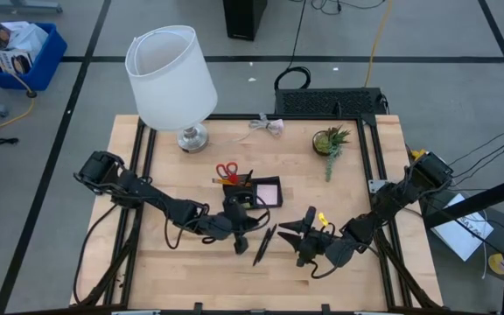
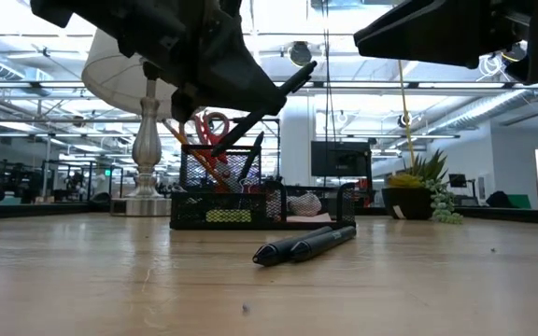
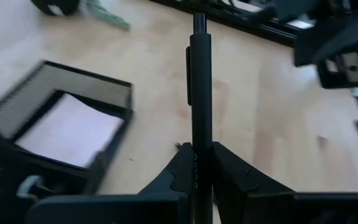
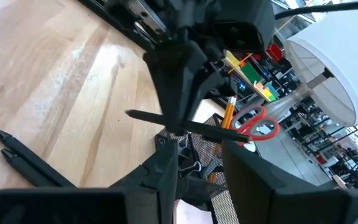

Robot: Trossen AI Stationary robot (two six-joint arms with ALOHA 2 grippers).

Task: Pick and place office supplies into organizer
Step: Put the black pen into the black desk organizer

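Black mesh forms the organizer (image 1: 250, 190) near the middle of the wooden counter (image 1: 164, 262), and everything else is placed from it. Its tall cup holds red-handled scissors (image 1: 227, 171) and an orange pencil (image 4: 229, 111) standing upright, while a pink sticky-note pad (image 1: 269, 192) lies flat in the low tray compartment on the side toward the potted plant. Just in front of the organizer, on the near side of the counter, the left tool (image 1: 239, 234) is clenched on a slim black pen (image 3: 199, 93), which sticks out well past the fingertips (image 3: 178, 174) and is lifted clear of the wood, tilted up over the organizer's front edge in the low view. Two more black pens (image 1: 264, 244) lie side by side and touching on the counter a little nearer the front edge than the organizer, between the two tools. The right tool (image 1: 305, 234) hangs beyond those pens, on the plant side of the organizer, fingers parted and gripping nothing. A white-shaded lamp (image 1: 171, 79) stands behind the organizer, and the small potted plant (image 1: 330, 143) sits behind and off to its right.
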